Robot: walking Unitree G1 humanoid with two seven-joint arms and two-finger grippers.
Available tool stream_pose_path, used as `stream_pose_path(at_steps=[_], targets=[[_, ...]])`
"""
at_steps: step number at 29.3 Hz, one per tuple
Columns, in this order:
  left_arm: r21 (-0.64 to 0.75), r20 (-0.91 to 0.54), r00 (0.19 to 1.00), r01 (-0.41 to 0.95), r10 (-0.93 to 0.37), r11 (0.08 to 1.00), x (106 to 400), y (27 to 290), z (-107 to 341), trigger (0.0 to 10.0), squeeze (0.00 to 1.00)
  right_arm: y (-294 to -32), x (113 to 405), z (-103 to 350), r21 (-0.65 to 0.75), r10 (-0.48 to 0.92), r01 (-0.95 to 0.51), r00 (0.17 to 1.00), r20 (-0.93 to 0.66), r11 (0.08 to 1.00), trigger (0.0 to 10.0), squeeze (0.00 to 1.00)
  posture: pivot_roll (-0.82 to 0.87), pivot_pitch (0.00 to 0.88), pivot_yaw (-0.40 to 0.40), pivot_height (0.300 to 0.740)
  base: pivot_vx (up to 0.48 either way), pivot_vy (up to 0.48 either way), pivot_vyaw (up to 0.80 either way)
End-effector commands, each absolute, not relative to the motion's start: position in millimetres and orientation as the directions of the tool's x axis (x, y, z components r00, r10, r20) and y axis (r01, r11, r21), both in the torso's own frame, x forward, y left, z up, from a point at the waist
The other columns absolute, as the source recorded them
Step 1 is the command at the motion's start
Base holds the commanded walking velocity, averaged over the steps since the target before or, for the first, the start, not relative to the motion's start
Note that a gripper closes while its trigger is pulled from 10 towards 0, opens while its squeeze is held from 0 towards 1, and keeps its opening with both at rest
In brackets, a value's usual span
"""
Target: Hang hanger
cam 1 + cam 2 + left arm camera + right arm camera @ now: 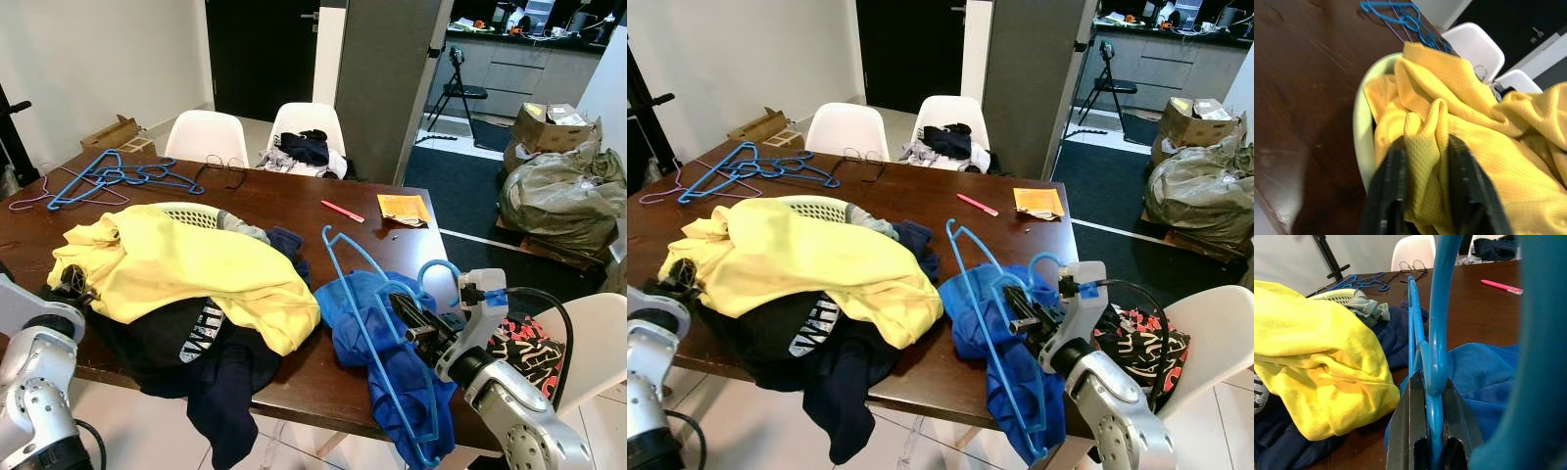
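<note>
Near the front right corner of the dark wooden worktop [294,201], the right end effector [404,311] is pinching a blue hanger [367,294] between its narrowed black fingers, as the right wrist view is showing with the plastic clamped between them. That hanger is lying tilted across a crumpled blue garment [392,362] that is spilling over the worktop's front edge, its hook curling up beside the wrist. At the front left, the left end effector [1422,186] is closing on a fold of a yellow shirt [186,264], the cloth bunching between the two fingers. The shirt is draping over a white laundry basket [191,211] and over dark clothes [196,362] hanging off the front edge. Far across the worktop on the left, a tangle of blue hangers [113,176] is resting beside a pair of glasses [223,171]. A pink pen [342,211] and a yellow envelope [404,208] are lying near the far right side. White chairs [206,135] are standing behind, one carrying clothes.
</note>
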State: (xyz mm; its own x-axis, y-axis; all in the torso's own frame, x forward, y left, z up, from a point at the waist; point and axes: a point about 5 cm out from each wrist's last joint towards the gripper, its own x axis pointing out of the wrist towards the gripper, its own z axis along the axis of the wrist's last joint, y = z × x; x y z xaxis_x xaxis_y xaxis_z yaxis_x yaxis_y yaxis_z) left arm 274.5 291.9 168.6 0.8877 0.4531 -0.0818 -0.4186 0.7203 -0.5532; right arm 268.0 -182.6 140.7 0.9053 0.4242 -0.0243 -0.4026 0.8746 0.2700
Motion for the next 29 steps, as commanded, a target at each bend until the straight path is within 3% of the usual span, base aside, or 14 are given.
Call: stream_pose_path(at_steps=[1,6,10,12,13,15,16,17,19,20,25,29], targets=[[-0.563,-0.093,0.901,-0.399,0.425,0.723,278.6,285.2,167.6,0.0,0.0,-184.7,267.4,139.9,0.267,0.419,-0.396,0.907,-0.034,0.879,10.0,0.0,0.0,0.0,-0.048,0.74,0.0,0.0,0.0],[-0.557,-0.071,0.897,-0.398,0.436,0.729,279.1,289.0,175.3,0.0,0.0,-184.8,267.2,139.8,0.269,0.417,-0.394,0.908,-0.032,0.879,10.0,0.0,0.0,0.0,-0.048,0.74,0.0,0.0,0.0],[-0.488,0.066,0.892,-0.363,0.448,0.794,286.4,300.6,215.6,0.0,0.0,-184.5,267.8,139.8,0.272,0.417,-0.394,0.908,-0.03,0.878,10.0,0.0,0.01,0.0,-0.045,0.74,0.0,0.0,0.0],[-0.39,0.252,0.895,-0.254,0.368,0.885,297.1,294.8,270.1,0.0,0.0,-183.9,268.6,139.7,0.274,0.416,-0.394,0.909,-0.029,0.878,10.0,0.0,0.01,0.0,-0.047,0.74,0.0,0.0,0.0],[-0.39,0.252,0.895,-0.254,0.368,0.885,297.1,294.8,270.1,0.0,0.0,-183.9,268.6,139.7,0.274,0.416,-0.394,0.909,-0.029,0.878,10.0,0.0,0.01,0.0,-0.047,0.74,0.0,0.0,0.0],[-0.236,0.48,0.863,-0.043,0.156,0.971,306.3,264.0,346.4,0.0,0.0,-183.5,269.8,139.6,0.276,0.415,-0.392,0.909,-0.027,0.877,10.0,0.0,0.01,0.0,-0.048,0.74,0.0,0.0,0.0],[-0.236,0.48,0.863,-0.043,0.156,0.971,306.3,264.0,346.4,0.0,0.0,-183.5,269.8,139.6,0.276,0.415,-0.392,0.909,-0.027,0.877,10.0,0.0,0.01,0.0,-0.048,0.74,0.0,0.0,0.0],[-0.167,0.541,0.839,0.048,0.051,0.985,307.2,246.4,371.8,0.0,0.0,-183.3,270.2,139.4,0.277,0.414,-0.392,0.91,-0.026,0.877,10.0,0.0,0.02,0.0,-0.046,0.74,0.0,0.0,0.0],[-0.167,0.541,0.839,0.048,0.051,0.985,307.2,246.4,371.8,0.0,0.0,-183.3,270.2,139.4,0.277,0.414,-0.392,0.91,-0.026,0.877,10.0,0.0,0.02,0.0,-0.046,0.74,0.0,0.0,0.0],[-0.085,0.577,0.816,0.109,-0.04,0.99,307.2,230.0,389.0,0.0,0.0,-183.0,270.6,139.2,0.278,0.414,-0.391,0.91,-0.026,0.877,10.0,0.0,0.02,0.0,-0.045,0.74,0.0,0.0,0.0],[0.03,0.502,0.812,0.329,-0.298,0.944,322.5,166.9,373.4,0.0,0.0,-183.6,270.8,139.3,0.284,0.399,-0.378,0.917,-0.02,0.881,10.0,0.0,0.01,0.0,-0.036,0.74,0.0,0.0,0.0],[0.052,0.441,0.807,0.415,-0.394,0.908,326.0,141.0,355.3,0.0,0.0,-183.9,270.5,139.3,0.286,0.398,-0.376,0.917,-0.02,0.882,10.0,0.0,0.01,0.0,-0.038,0.74,0.0,0.0,0.0]])
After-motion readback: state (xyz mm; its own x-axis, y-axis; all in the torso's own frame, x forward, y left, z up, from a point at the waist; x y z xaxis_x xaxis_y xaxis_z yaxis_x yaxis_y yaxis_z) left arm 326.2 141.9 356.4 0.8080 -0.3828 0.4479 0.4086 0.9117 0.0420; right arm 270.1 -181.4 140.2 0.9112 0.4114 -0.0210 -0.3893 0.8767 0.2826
